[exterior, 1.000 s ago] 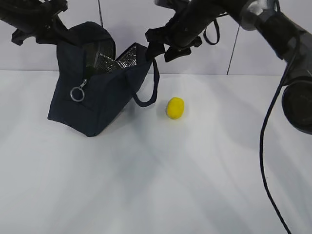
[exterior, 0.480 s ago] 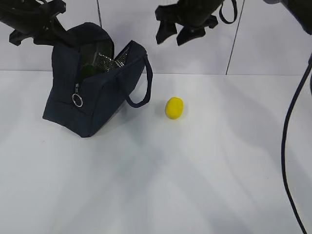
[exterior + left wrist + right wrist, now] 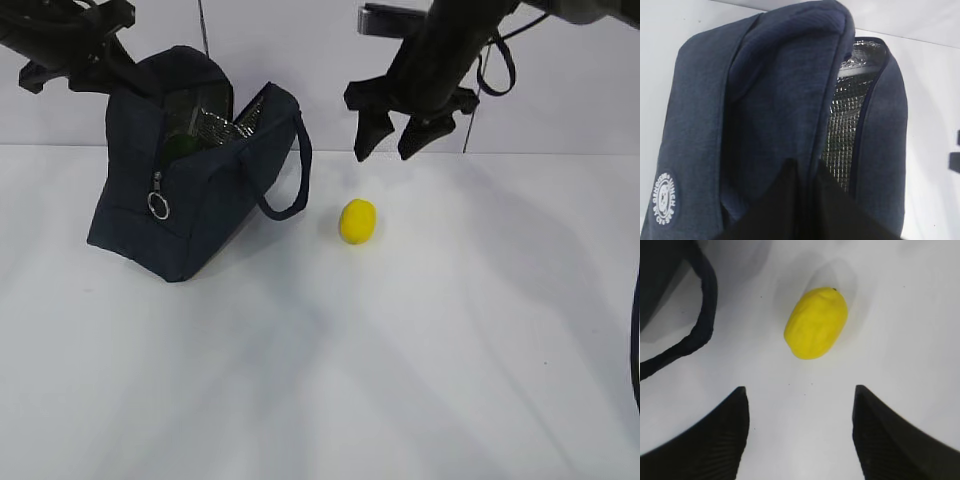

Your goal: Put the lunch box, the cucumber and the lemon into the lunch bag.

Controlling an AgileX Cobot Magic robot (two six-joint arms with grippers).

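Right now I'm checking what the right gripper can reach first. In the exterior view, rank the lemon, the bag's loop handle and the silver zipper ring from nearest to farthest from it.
From the right gripper, jaws open:
1. Lemon: on the table, just below and slightly left.
2. Loop handle: farther left, on the lunch bag's near side.
3. Zipper ring: farthest left, on the bag's front end.
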